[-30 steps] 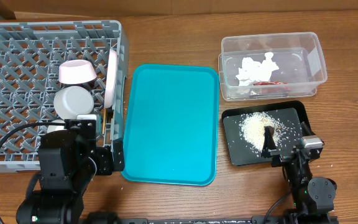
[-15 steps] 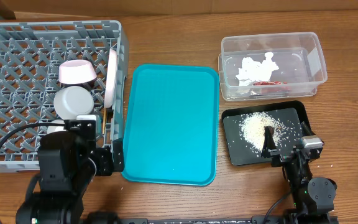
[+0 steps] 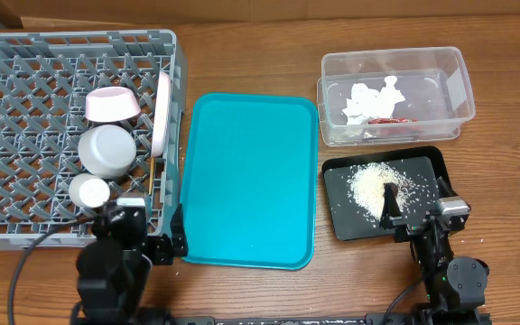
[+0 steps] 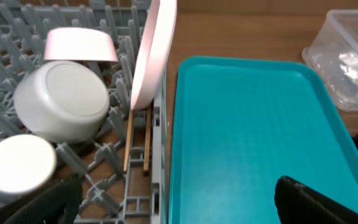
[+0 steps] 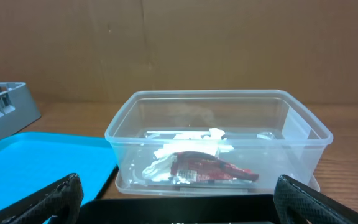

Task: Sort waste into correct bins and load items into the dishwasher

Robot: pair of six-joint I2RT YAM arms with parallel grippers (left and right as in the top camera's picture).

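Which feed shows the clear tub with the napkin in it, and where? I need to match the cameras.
Overhead: clear tub at upper right, just beyond the black tray.
Left wrist: the tub is in the top right corner, cut off by the frame edge.
Right wrist: the tub is centred and fills the middle of the picture.
Shared landmark: the teal tray lies to the tub's left in all three views.
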